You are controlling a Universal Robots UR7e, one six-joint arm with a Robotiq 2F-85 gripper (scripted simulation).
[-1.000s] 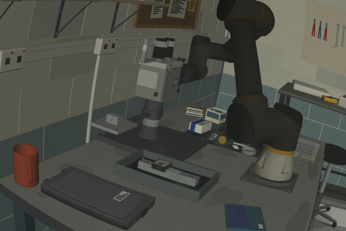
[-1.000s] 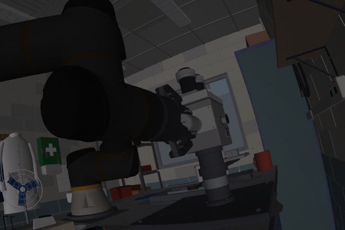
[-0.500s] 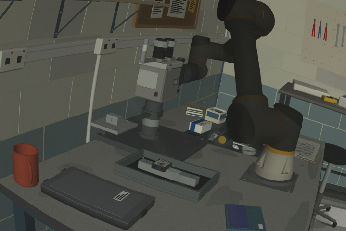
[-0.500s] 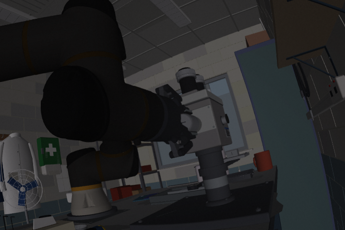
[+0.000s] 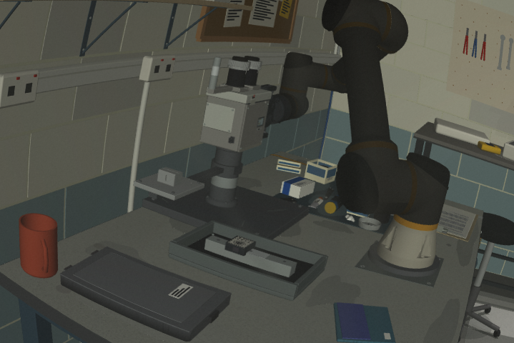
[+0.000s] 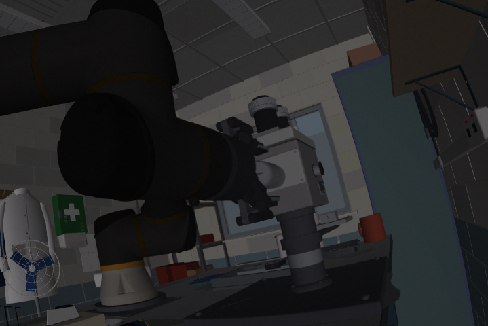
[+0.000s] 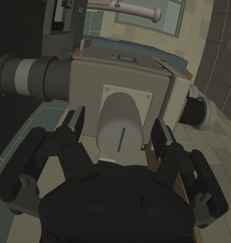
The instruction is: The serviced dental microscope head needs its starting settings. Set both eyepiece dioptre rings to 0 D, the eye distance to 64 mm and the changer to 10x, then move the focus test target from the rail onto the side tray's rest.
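My gripper [image 7: 118, 127] is open and holds nothing; its fingers stand on either side of the ribbed grey changer knob [image 7: 120, 124] on the side of the microscope head [image 5: 235, 119]. The knob's dark index line faces the wrist camera. The two eyepieces with knurled dioptre rings [image 5: 245, 64] rise from the top of the head. The focus test target [image 5: 240, 244], a small dark block with a chequered top, sits on the grey rail [image 5: 250, 255] inside a shallow tray on the bench. The side tray [image 5: 169, 187] with its small rest block [image 5: 168, 176] stands left of the microscope column.
A red mug [image 5: 38, 245] stands at the bench's left edge. A flat dark case [image 5: 144, 292] lies in front of the rail tray and a blue notebook [image 5: 362, 322] near the front edge. Small boxes [image 5: 306, 176] lie behind the microscope base, beside the arm's base [image 5: 407, 246].
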